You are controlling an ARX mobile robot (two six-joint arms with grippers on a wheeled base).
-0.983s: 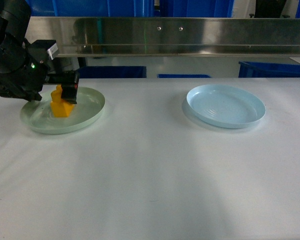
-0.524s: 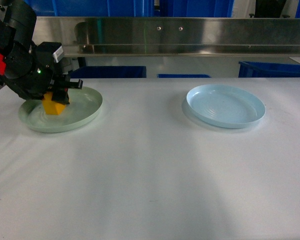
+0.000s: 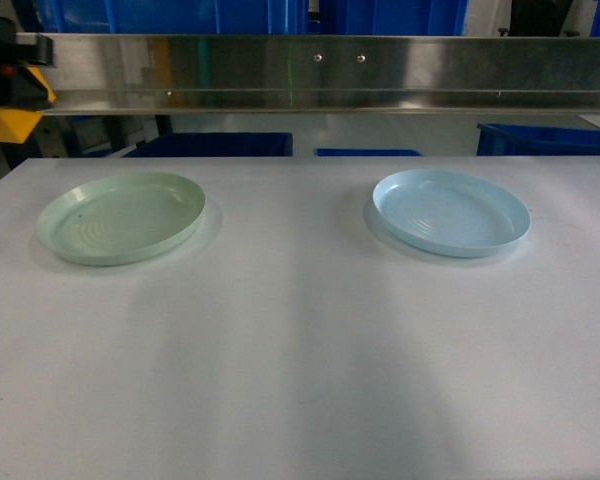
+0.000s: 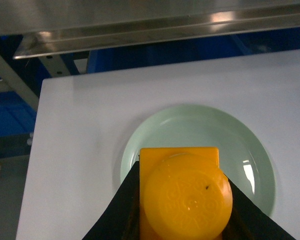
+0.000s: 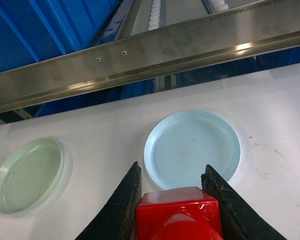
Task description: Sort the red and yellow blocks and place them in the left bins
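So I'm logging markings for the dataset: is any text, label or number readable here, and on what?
None can be read.
Yellow block: embossed ring of lettering on its round stud, too faint to read.
Red block, green plate, blue plate: no text visible.

head level, wrists overhead, sharing green plate (image 3: pixel 120 217)

The table (image 3: pixel 300 360) lies open between the green plate (image 3: pixel 120 217) and the blue plate (image 3: pixel 451 211). A steel rail (image 3: pixel 320 70) blocks the far edge
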